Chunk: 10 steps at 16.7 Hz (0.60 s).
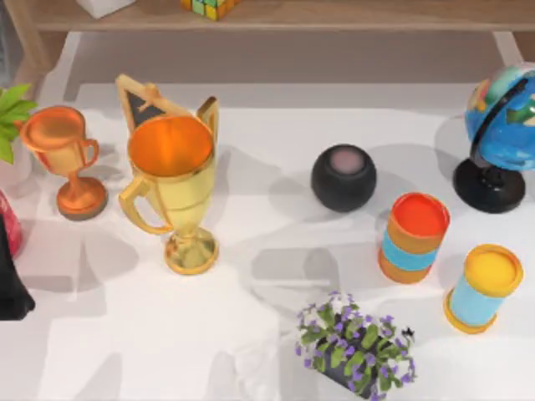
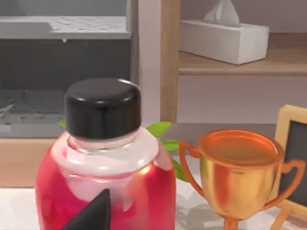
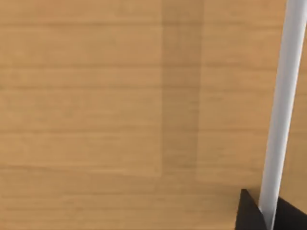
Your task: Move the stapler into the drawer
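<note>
You are looking down on a white tabletop (image 1: 251,351) crossed by soft grey shadows cast from several sides. Along its far edge runs a light wooden shelf unit (image 1: 334,15). From the left wrist view, you see that unit's upright wooden post (image 2: 170,57) and a wooden shelf board (image 2: 240,64) against a pale grey wall (image 2: 230,98). In the right wrist view, you face a flat panel of light wood grain (image 3: 120,105) with a light grey bar in front of it, at the gripper's fingers.

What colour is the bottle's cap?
Black; the bottle cap shows best in the left wrist view.
</note>
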### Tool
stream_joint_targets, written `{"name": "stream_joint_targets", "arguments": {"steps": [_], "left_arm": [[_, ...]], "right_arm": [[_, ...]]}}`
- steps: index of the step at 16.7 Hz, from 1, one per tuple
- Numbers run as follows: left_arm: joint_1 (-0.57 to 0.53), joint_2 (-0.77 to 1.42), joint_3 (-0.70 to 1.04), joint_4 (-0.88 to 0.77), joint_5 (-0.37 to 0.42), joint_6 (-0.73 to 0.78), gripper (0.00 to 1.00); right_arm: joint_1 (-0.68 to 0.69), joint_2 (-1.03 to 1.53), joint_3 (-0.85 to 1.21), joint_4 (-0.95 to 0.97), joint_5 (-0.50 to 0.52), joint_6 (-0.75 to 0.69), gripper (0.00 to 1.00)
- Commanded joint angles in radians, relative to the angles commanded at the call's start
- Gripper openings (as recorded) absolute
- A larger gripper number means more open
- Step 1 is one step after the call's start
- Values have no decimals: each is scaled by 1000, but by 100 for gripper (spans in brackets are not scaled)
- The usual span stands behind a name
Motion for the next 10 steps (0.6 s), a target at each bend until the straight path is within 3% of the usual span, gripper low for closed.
{"name": "stream_joint_targets", "arguments": {"steps": [4, 10], "left_arm": [[0, 0, 0, 0, 0, 0, 100], [0, 0, 0, 0, 0, 0, 100]], "right_arm": [[59, 42, 109, -72, 60, -2, 0], [63, 55, 125, -87, 65, -1, 0]]}}
